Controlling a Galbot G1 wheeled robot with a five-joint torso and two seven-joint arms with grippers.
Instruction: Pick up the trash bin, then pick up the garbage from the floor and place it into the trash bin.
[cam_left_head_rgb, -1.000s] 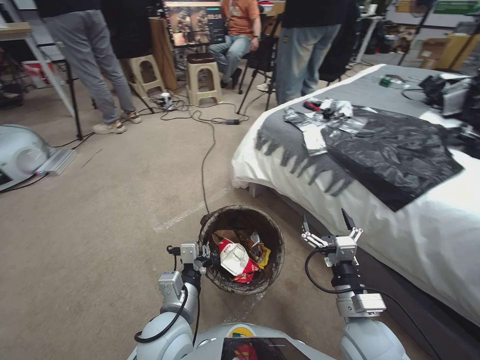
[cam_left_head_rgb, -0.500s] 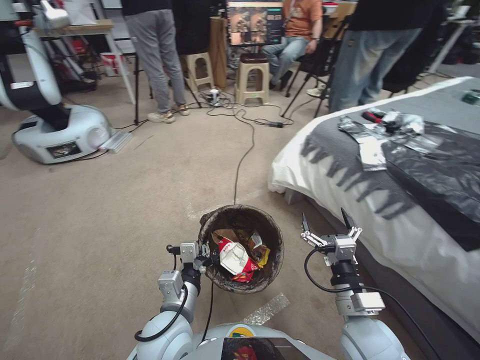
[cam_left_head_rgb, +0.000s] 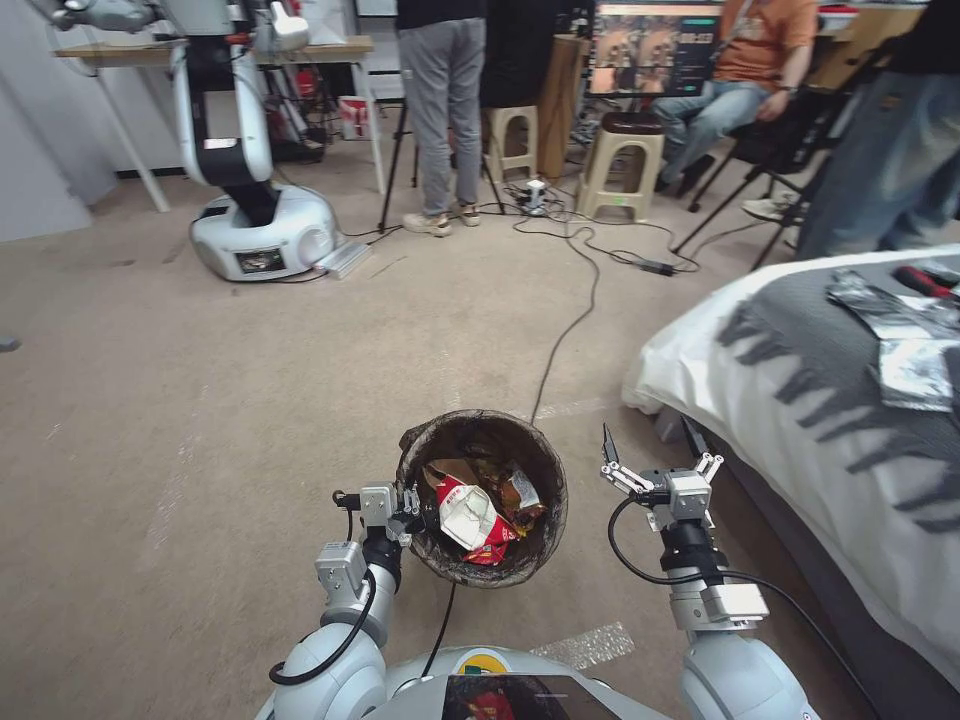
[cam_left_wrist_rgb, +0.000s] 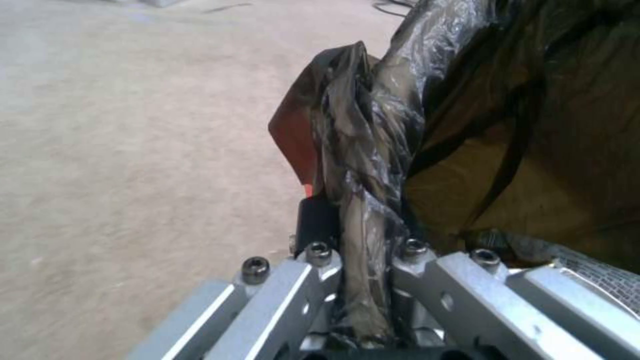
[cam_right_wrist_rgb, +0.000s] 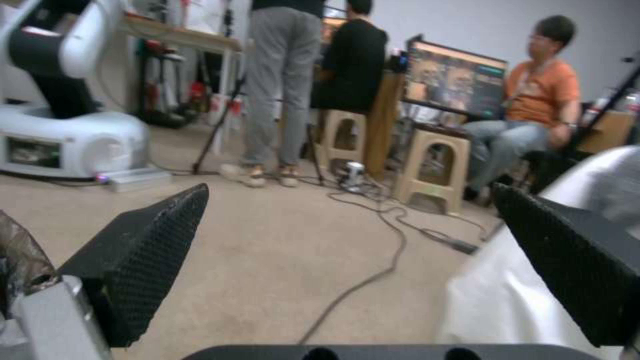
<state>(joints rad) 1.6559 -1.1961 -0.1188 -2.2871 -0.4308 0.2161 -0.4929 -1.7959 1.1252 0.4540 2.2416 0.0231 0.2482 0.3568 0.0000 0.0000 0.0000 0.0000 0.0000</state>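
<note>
The trash bin (cam_left_head_rgb: 483, 497) is up off the carpet, hanging right in front of the robot, dead centre and close in. The left tool (cam_left_head_rgb: 418, 516) has it by the near-left rim, pinched tight on the brown-black bag liner (cam_left_wrist_rgb: 363, 165) folded over the edge. In the left wrist view you can see the crinkly plastic squeezed between the two metal fingers (cam_left_wrist_rgb: 320, 280), so that tool is fully clamped on the rim.

Inside the bin there's garbage (cam_left_head_rgb: 480, 510): a crushed red-and-white paper cup (cam_left_head_rgb: 468, 518) on top, a yellow-gold snack wrapper (cam_left_head_rgb: 520, 492) to its right, and something tan (cam_left_head_rgb: 452, 470) tucked at the far side.

The right tool (cam_left_head_rgb: 652, 450) is just to the right of the bin, not touching it, fingers spread wide apart with nothing between them. The right wrist view shows the two black textured pads (cam_right_wrist_rgb: 143, 255) well apart with bare carpet in the gap.

To the right is a bed (cam_left_head_rgb: 800, 420) with a grey fringed blanket (cam_left_head_rgb: 830, 350) and some silvery wrappers (cam_left_head_rgb: 900, 340) on it. A black cable (cam_left_head_rgb: 565, 330) runs across the floor from behind the bin toward the stools (cam_left_head_rgb: 620, 170) at the far side, and another white robot (cam_left_head_rgb: 250, 190) is standing far left.
</note>
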